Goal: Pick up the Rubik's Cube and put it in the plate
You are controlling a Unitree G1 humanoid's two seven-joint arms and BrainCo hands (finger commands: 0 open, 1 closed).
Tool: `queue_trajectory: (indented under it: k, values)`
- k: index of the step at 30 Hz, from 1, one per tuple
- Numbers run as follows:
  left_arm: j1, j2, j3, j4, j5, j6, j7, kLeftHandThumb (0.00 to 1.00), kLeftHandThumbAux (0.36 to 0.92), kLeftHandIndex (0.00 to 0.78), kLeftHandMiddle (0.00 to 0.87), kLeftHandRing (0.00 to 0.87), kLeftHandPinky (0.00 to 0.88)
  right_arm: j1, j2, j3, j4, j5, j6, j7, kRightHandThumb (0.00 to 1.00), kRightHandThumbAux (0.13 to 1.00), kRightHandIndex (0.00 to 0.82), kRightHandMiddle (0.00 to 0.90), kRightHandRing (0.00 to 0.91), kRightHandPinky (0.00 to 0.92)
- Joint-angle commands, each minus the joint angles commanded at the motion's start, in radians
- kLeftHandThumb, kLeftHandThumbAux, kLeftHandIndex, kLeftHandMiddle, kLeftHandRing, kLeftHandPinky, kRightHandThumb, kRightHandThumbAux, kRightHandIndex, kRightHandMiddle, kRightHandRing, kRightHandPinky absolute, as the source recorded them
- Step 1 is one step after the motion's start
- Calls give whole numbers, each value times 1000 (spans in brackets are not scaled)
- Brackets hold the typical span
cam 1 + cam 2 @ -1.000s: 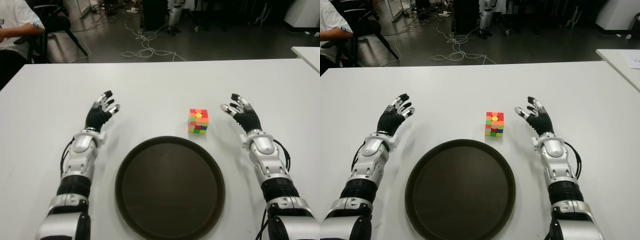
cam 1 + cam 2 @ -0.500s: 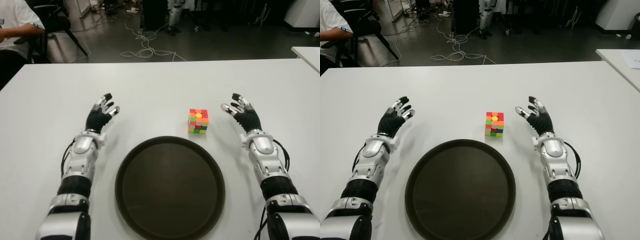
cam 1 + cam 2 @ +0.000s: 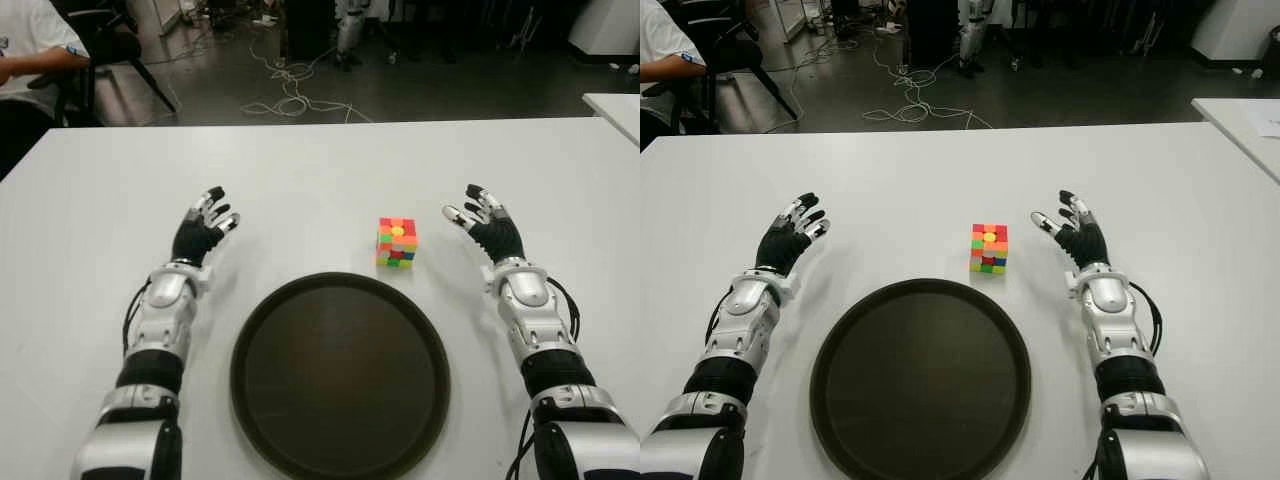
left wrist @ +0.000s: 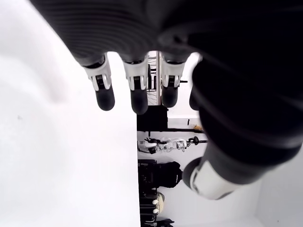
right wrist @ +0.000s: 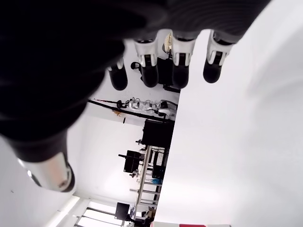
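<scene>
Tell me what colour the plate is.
The plate is dark brown, nearly black; the left eye view shows it best.

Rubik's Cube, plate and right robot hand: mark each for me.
Rubik's Cube [image 3: 397, 243]: left eye view, on its near face.
Plate [image 3: 340, 375]: left eye view, on its bare dark floor.
Right robot hand [image 3: 1080, 238]: right eye view, on the black palm, fingers spread.
</scene>
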Motion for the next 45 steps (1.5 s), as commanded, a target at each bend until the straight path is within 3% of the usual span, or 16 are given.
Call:
queue_trajectory:
  k: [18, 36, 45]
  values:
    - [0, -3, 0, 4, 2, -8, 9, 91, 815, 26, 65, 57, 71, -5, 3, 8, 32, -11, -31, -19, 172, 648, 37, 101, 92, 75]
    - [-11, 0, 8, 31, -5, -9, 19, 115, 798, 31, 76, 69, 77, -14, 8, 5, 57, -8, -60, -32, 213, 635, 49, 128, 126, 120]
    - [-14, -1, 10, 39, -4, -22, 12, 125, 801, 33, 80, 71, 75, -21, 8, 4, 70, -7, -60, -32, 181, 645, 50, 108, 105, 95]
